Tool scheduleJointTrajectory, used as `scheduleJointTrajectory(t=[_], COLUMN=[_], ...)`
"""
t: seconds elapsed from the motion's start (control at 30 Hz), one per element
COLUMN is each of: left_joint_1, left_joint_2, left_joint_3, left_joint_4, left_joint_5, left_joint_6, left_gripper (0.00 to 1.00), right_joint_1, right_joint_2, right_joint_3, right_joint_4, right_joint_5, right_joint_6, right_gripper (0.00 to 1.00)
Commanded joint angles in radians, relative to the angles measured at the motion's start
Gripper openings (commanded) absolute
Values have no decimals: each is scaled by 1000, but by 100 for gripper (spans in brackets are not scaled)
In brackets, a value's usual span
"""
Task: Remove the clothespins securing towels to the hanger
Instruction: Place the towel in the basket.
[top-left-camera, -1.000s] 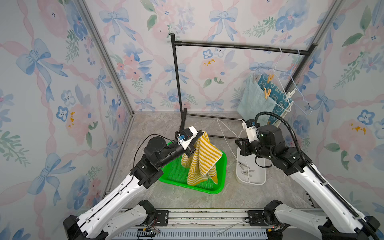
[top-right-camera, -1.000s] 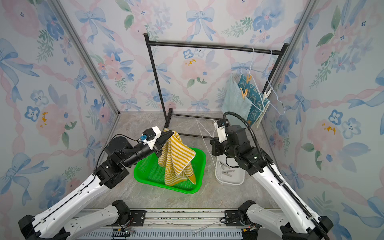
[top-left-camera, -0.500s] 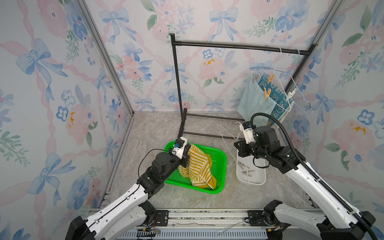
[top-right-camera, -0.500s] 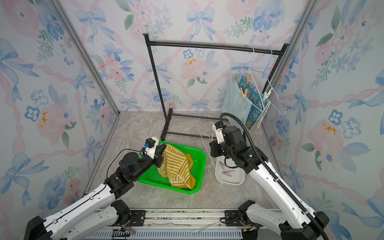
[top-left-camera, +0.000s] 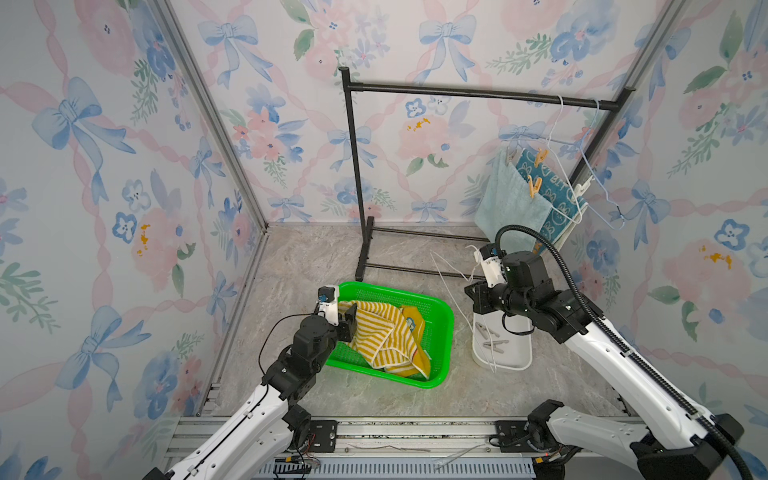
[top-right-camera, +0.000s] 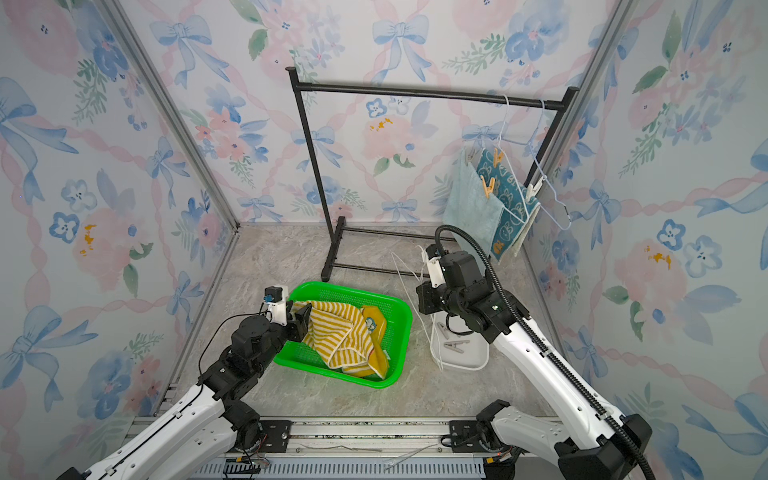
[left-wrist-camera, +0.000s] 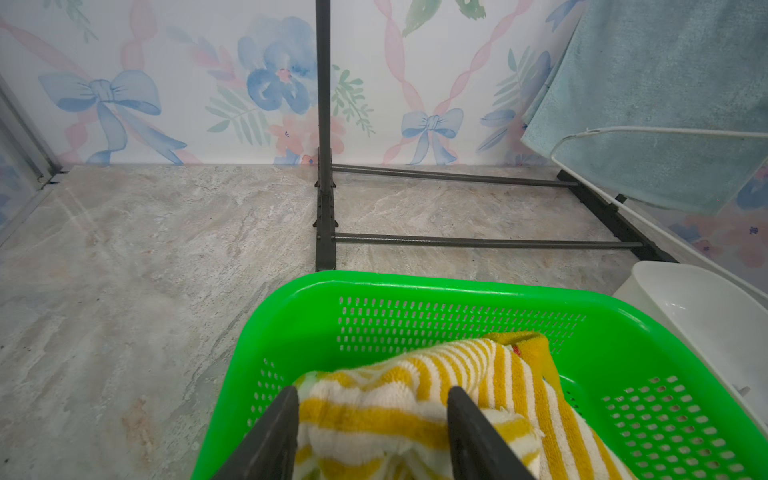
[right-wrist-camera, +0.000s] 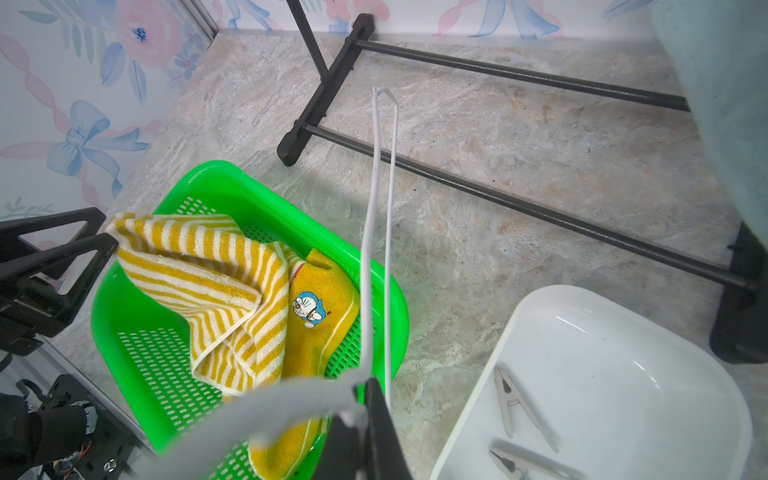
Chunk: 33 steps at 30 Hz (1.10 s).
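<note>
the left claw (left-wrist-camera: 372, 395) sits low at the left edge of the green basket (top-left-camera: 438, 349), released: its two dark fingers (left-wrist-camera: 270, 440) stand apart, and a bunched corner of the striped towel (top-left-camera: 382, 332) lies between them. the rest of this yellow-and-white towel is crumpled inside the basket, which stands on the marble-look surface (top-left-camera: 316, 257) in front of the black rack (top-left-camera: 457, 93). beside the stripes there is a plain yellow part with a blue cartoon patch (right-wrist-camera: 309, 309); i cannot tell whether that is the same cloth or another. the right claw (right-wrist-camera: 360, 409) is clenched on a bare white wire hanger (right-wrist-camera: 270, 409), held just to the right of the basket and above the far left corner of the white tray (right-wrist-camera: 623, 374). the hanger's long wires reach out over the surface toward the rack's foot. two grey clothespins (right-wrist-camera: 521, 409) lie loose in the tray, close together. at the right end of the rack's rail hang the teal towel (top-left-camera: 507, 203) and, just behind it, the blue bunny towel (top-left-camera: 552, 195). both are pinned up, with two tan clothespins (top-left-camera: 541, 156) on their upper edges and a white clothespin (top-right-camera: 534, 189) at the bunny towel's right side.
</note>
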Motion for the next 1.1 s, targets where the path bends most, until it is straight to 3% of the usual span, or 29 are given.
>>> scheduleJointTrajectory(t=[0.0, 0.23, 0.37, 0.7, 1.07], left_joint_1=[9, 12, 12, 12, 6], left_joint_2=[-18, -9, 0, 67, 203], left_joint_3=[89, 249, 319, 437, 492], left_joint_4=[-73, -169, -170, -134, -80], left_joint_5=[-60, -70, -9, 392, 627], left_joint_6=[61, 155, 241, 690, 1036], left_gripper=[63, 68, 68, 71, 74], right_joint_1=[-8, -7, -7, 13, 84], right_joint_2=[9, 11, 14, 12, 35], right_joint_3=[26, 41, 54, 56, 54], right_joint_4=[9, 5, 12, 94, 139], right_joint_5=[-22, -35, -92, -297, -374], right_joint_6=[8, 7, 10, 29, 6], right_gripper=[0, 0, 0, 0, 0])
